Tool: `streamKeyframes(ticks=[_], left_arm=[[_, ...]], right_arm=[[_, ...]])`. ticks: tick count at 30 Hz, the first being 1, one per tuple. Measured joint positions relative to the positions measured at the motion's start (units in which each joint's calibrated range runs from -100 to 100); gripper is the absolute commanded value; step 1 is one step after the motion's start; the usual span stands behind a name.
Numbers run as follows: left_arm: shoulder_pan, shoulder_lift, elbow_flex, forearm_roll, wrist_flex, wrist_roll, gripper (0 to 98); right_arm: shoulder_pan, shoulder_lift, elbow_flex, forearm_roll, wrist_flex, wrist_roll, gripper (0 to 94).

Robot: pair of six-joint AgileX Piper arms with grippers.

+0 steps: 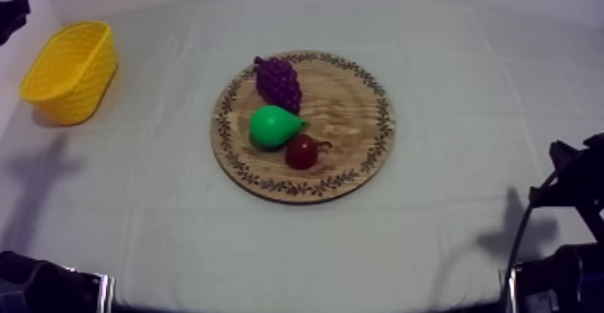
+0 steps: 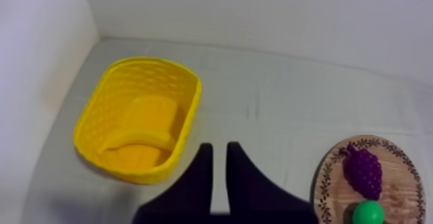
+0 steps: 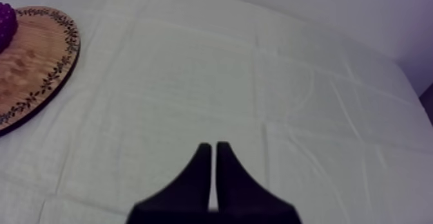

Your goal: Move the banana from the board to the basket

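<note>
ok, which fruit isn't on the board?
The banana: it lies inside the yellow basket. The grapes, pear and small red fruit all sit on the wooden board.

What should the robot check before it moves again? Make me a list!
1. Banana inside the yellow basket: ok, it lies on the basket's floor.
2. Left gripper holding nothing: ok, its fingers are apart with only cloth between them.
3. Left gripper clear of the basket's rim: ok, the fingertips are well above it.
4. Right gripper out of the way: ok, shut over bare cloth, apart from the wooden board.
5. Grapes, pear and small red fruit on the board: ok.
6. Basket standing upright: ok.
</note>
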Motion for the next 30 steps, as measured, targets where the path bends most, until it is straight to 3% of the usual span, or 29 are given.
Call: streamKeyframes(ticks=[5,12,20,24,30], left_arm=[[-0.8,-9.2,10.5,0.44,-5.9,1.2,0.4],[-3.4,-20.9,29.0,4.16,-15.4,0.9,0.1],[-4.3,-32.8,42.8,6.28,-13.7,-0.4,0.1],[-3.6,-37.5,46.7,6.43,-13.3,-0.9,0.1],[-2.9,-44.2,54.2,6.89,-17.0,-1.2,0.1]], right_arm=[[0.0,0.0,0.0,0.0,0.0,0.0,0.6],[0.0,0.0,0.0,0.0,0.0,0.0,0.6],[0.0,0.0,0.0,0.0,0.0,0.0,0.6],[0.0,0.0,0.0,0.0,0.0,0.0,0.6],[0.0,0.0,0.0,0.0,0.0,0.0,0.6]])
